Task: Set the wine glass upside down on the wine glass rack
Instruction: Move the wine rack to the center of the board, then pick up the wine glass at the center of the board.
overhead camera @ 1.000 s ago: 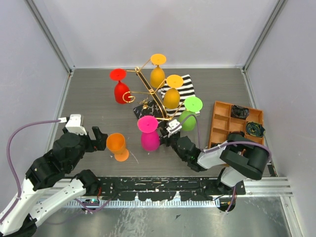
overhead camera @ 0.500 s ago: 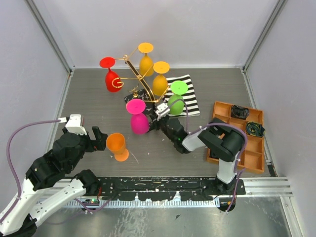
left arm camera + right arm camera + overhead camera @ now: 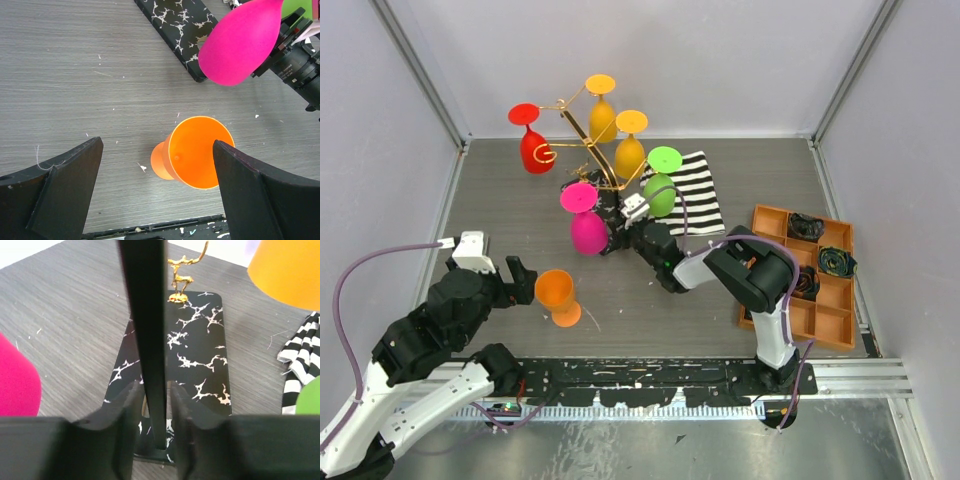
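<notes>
An orange wine glass (image 3: 556, 291) stands upright on the table, also in the left wrist view (image 3: 197, 152). My left gripper (image 3: 527, 277) is open, and the glass sits beyond its fingertips. The wine glass rack (image 3: 582, 128), gold wire on a black veined base (image 3: 200, 355), carries several coloured glasses upside down and leans. My right gripper (image 3: 614, 230) reaches far forward and is opening around the rack's dark post (image 3: 147, 335) just above the base; in the right wrist view the gripper (image 3: 152, 390) shows with a jaw on each side of it.
A black-and-white striped cloth (image 3: 698, 190) lies right of the rack. An orange compartment tray (image 3: 768, 262) with dark parts sits at the right. A magenta glass (image 3: 240, 42) hangs close above the table near the orange one. Grey walls enclose the table.
The rack with its hanging glasses has moved back and to the left, held by my right gripper as that arm stretched out. My left arm and the orange glass have not moved.
</notes>
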Robot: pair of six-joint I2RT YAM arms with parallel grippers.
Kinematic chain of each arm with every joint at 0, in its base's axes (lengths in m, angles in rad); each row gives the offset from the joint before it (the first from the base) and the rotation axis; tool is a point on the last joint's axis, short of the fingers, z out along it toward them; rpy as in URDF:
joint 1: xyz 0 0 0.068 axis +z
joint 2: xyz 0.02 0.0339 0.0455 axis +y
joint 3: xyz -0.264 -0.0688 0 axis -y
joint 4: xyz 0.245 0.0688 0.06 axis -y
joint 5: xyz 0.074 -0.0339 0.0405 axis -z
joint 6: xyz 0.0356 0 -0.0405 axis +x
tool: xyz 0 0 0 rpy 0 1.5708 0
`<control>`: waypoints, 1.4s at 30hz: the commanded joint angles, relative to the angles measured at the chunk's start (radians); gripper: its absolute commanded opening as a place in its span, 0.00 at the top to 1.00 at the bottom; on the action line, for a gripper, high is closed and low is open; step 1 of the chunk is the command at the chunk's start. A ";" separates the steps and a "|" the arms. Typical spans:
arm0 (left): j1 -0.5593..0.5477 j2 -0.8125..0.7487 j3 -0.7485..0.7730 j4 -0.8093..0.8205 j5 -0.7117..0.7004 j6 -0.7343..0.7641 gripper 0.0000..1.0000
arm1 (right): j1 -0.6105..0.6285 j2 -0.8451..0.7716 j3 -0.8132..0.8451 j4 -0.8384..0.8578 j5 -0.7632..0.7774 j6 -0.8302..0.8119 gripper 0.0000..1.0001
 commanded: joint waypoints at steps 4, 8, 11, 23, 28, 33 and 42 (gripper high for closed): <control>-0.002 -0.002 -0.012 0.039 -0.014 0.007 0.02 | 0.015 -0.112 -0.114 0.072 -0.084 0.022 0.33; -0.002 0.011 -0.011 0.038 -0.010 0.009 0.02 | 0.052 -0.169 -0.211 0.101 -0.067 -0.006 0.30; -0.003 0.013 -0.011 0.037 -0.012 0.010 0.02 | 0.090 -0.185 -0.295 0.177 -0.062 -0.010 0.30; -0.002 0.016 -0.015 0.047 0.005 0.016 0.02 | 0.355 0.021 -0.405 0.591 -0.069 0.024 0.30; -0.002 0.014 -0.017 0.050 0.010 0.016 0.02 | 0.403 0.107 -0.310 0.594 -0.101 0.023 0.30; -0.003 0.015 -0.016 0.052 0.014 0.018 0.02 | 0.427 0.158 -0.220 0.595 -0.129 0.022 0.30; -0.003 0.017 -0.017 0.052 0.013 0.018 0.02 | 0.431 0.245 -0.117 0.594 -0.121 0.033 0.34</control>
